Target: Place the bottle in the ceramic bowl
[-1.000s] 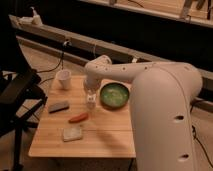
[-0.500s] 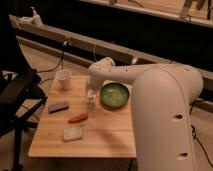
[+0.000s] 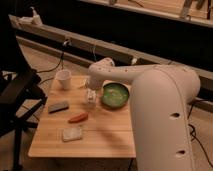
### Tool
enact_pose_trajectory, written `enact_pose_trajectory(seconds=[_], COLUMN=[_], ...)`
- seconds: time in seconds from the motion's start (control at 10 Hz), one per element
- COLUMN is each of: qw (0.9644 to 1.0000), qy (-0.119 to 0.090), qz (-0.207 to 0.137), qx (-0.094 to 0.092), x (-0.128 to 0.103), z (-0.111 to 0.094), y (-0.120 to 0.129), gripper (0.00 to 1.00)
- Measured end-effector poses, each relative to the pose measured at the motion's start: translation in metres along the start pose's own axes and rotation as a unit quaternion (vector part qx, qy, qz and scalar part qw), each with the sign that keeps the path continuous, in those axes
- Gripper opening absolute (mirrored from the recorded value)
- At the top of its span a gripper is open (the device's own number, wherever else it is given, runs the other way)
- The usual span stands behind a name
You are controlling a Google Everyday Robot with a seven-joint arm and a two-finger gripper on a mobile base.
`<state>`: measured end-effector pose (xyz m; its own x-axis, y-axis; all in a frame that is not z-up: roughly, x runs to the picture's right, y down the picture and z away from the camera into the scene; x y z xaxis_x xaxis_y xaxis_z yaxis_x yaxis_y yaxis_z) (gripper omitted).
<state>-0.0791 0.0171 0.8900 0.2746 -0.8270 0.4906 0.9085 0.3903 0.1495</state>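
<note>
The green ceramic bowl sits on the wooden table, right of centre toward the back. My white arm reaches in from the right and bends down, and the gripper points at the table just left of the bowl. A small slim white shape at its tip looks like the bottle, upright at table level and about a finger's width from the bowl's left rim. I cannot tell whether it is held.
A white cup stands at the back left of the table. A grey flat object, an orange object and a pale sponge-like block lie on the left half. A black chair stands left. A pump bottle is far back.
The arm's wrist has shifted slightly to the right. The gripper stays at the same spot just left of the bowl.
</note>
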Motion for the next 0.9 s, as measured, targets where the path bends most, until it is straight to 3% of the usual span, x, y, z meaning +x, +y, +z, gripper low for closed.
enact_pose_trajectory(seconds=[0.5,0.9], qw=[0.9997,0.9988], qy=[-0.012,-0.043], qz=[-0.019,-0.024], qx=[-0.002,0.010], x=[-0.006,-0.006], z=[0.008,0.025], y=[-0.014,-0.015], gripper=[0.80,0.80])
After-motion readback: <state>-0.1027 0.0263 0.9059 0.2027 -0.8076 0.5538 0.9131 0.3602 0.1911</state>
